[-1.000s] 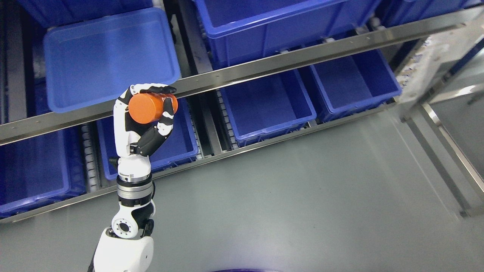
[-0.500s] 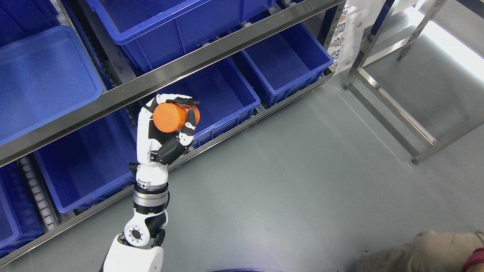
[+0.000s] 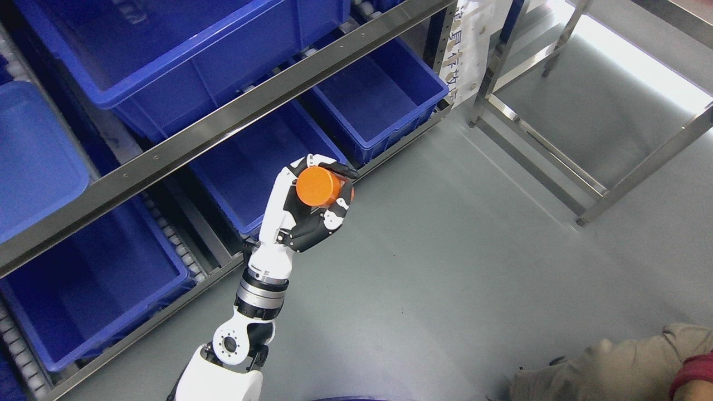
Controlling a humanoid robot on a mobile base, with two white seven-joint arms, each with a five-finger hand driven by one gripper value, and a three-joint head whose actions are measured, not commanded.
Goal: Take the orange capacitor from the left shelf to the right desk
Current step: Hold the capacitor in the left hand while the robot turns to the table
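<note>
My left hand is raised in front of the shelf's lower edge and is shut on the orange capacitor, a short orange cylinder with its round end facing the camera. The fingers wrap it from above and from the right. The arm comes up from the bottom left. The steel-framed desk stands at the upper right; only its legs and rails show. The right arm is out of view.
The left shelf holds several blue bins on two levels behind a steel rail. A white paper label hangs on the shelf's end post. A person's sleeve shows at the bottom right. Grey floor lies between.
The camera has swung to the right, so the shelf slid left and the desk frame came further into view. My left hand still holds the capacitor and now sits nearer the picture's middle.
</note>
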